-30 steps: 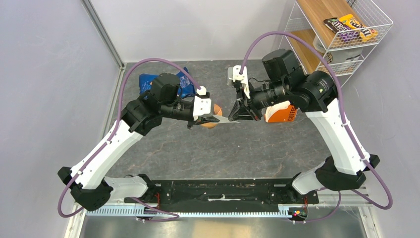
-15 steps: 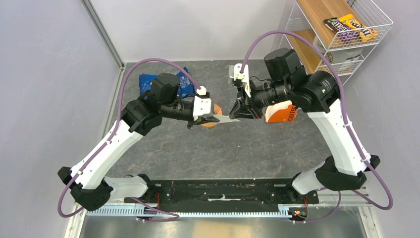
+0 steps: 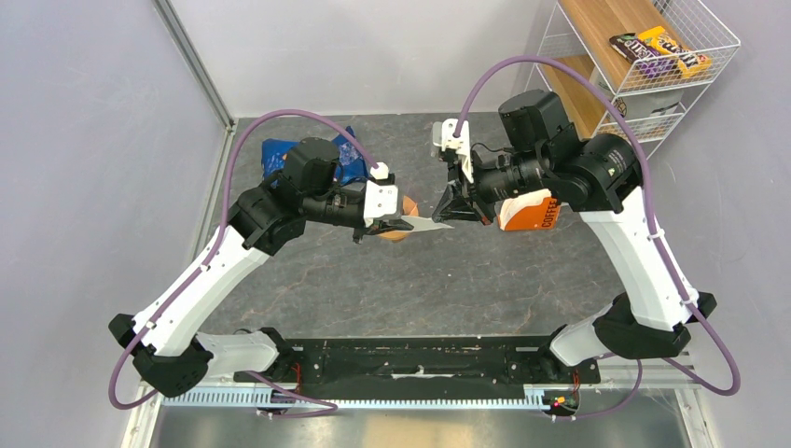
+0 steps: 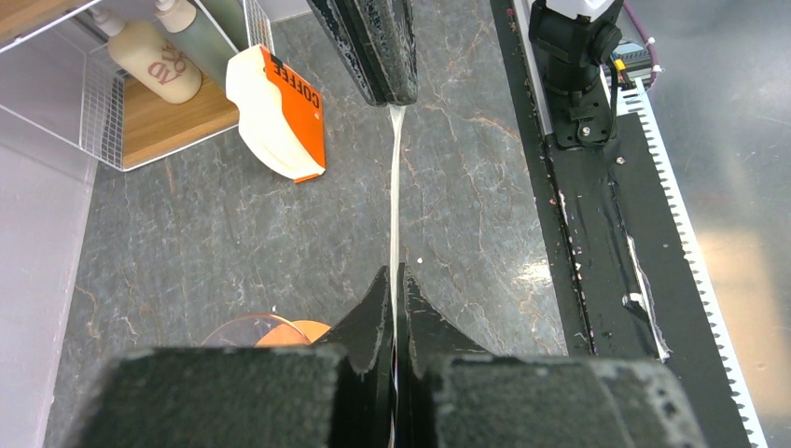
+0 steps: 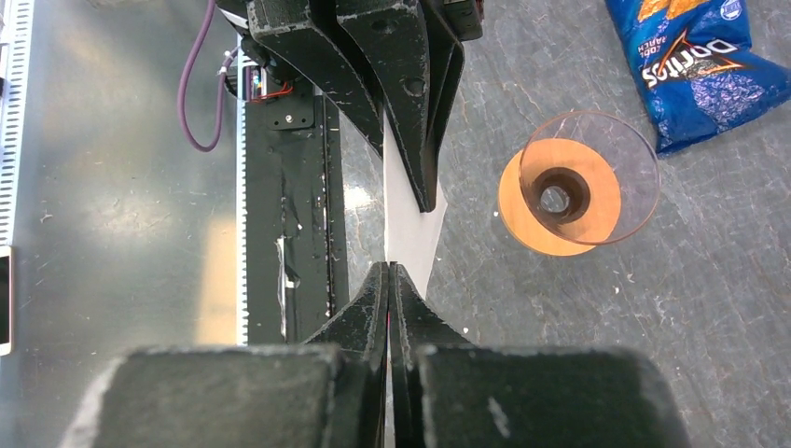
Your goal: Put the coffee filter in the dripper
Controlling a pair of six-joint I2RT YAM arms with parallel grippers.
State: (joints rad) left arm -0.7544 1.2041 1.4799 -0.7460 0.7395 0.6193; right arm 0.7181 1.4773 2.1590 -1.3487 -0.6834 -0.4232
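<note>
Coffee filter (image 3: 430,224) is what we find pinched from both sides, a flat white sheet held in the air above the grey table (image 3: 438,289), between the two arms. Our left gripper (image 3: 403,225) has its fingers pressed together on the sheet's left edge. Our right gripper (image 3: 450,216) is clamped the same way on the right edge, so the coffee filter spans the short gap between them. From the left wrist we see it edge-on, a thin pale line running from our own fingertips (image 4: 378,308) to the other arm's dark fingers (image 4: 373,47). The dripper (image 3: 407,206) stands on the table just beside and below the left gripper, at the filter's left end, and the filter is outside it. In the right wrist view its orange disc and dark centre lie near the paper but apart from it. A clear glass (image 5: 625,140) overlaps the disc, and we cannot tell how the two sit together. An orange-and-white coffee pack (image 3: 528,213) lies just right of the right gripper. A blue chip bag (image 3: 280,154) lies at the far left, and a wire shelf (image 3: 653,93) at the far right holds candy packs (image 3: 659,51).
</note>
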